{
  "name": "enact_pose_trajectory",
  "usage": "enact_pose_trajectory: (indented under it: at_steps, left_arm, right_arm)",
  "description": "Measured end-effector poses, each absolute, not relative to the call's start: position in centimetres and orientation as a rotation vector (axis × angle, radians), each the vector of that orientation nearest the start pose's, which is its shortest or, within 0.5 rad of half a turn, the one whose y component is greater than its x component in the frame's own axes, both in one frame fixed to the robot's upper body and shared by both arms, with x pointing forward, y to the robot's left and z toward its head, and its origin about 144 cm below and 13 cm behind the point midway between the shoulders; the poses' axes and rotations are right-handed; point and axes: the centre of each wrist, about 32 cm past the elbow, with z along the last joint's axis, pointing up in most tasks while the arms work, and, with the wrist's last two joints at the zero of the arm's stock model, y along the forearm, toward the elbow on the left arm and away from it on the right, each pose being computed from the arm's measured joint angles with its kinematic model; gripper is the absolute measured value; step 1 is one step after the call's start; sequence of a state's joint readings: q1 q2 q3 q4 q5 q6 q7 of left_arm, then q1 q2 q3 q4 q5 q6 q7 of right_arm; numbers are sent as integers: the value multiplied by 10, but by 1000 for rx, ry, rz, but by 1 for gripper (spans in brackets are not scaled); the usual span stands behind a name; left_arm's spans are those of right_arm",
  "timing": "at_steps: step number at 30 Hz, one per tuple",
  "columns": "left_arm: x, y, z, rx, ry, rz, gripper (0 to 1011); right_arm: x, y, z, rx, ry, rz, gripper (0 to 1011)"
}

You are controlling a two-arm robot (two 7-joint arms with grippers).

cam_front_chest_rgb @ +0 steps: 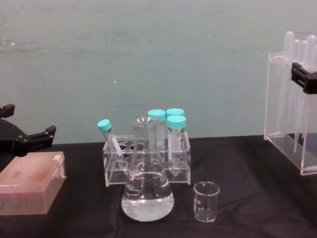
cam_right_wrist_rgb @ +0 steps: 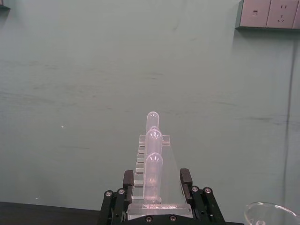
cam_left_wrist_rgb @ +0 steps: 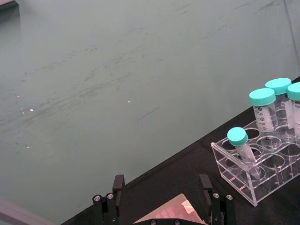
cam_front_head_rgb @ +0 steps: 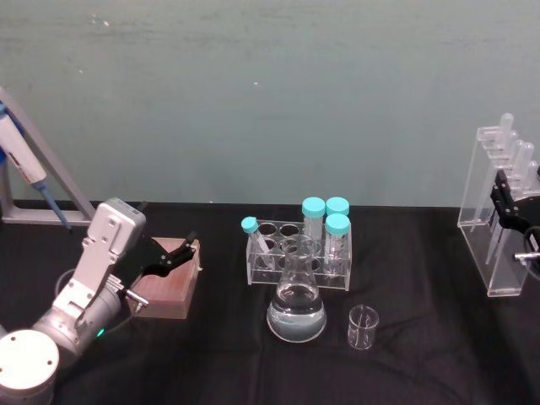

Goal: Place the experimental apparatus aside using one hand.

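Note:
The tall clear acrylic pipette stand (cam_front_head_rgb: 498,228) (cam_front_chest_rgb: 285,109) stands at the table's far right, with my right gripper (cam_front_head_rgb: 506,198) (cam_front_chest_rgb: 307,77) shut on its upper part. In the right wrist view the stand (cam_right_wrist_rgb: 152,154) sits between the two black fingers (cam_right_wrist_rgb: 129,180). The conical flask (cam_front_head_rgb: 296,312) (cam_front_chest_rgb: 147,188) with clear liquid stands at the front centre. A small glass beaker (cam_front_head_rgb: 364,327) (cam_front_chest_rgb: 205,201) is just to its right. My left gripper (cam_front_head_rgb: 177,253) (cam_left_wrist_rgb: 161,187) (cam_front_chest_rgb: 29,139) hangs open at the left.
A clear rack of teal-capped tubes (cam_front_head_rgb: 299,253) (cam_left_wrist_rgb: 253,164) (cam_front_chest_rgb: 148,158) stands behind the flask. A pink box (cam_front_head_rgb: 169,287) (cam_front_chest_rgb: 29,183) lies under the left gripper. A blue pipettor (cam_front_head_rgb: 25,160) leans on a frame at the far left. A green wall backs the table.

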State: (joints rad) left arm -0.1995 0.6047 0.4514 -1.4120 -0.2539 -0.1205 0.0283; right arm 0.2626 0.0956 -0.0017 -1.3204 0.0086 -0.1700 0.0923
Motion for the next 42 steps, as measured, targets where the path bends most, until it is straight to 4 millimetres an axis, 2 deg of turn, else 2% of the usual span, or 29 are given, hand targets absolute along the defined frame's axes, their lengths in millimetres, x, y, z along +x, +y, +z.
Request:
enact_pose_trajectory:
  at_steps: [24,42]
  left_arm:
    - [489,310,1140,304,-285,1248,1000]
    - [489,310,1140,304,-285,1248,1000]
  right_arm:
    - [536,-311,1160,83,-211,-1521,607]
    - [534,-327,1158,90,-207,-1528,607]
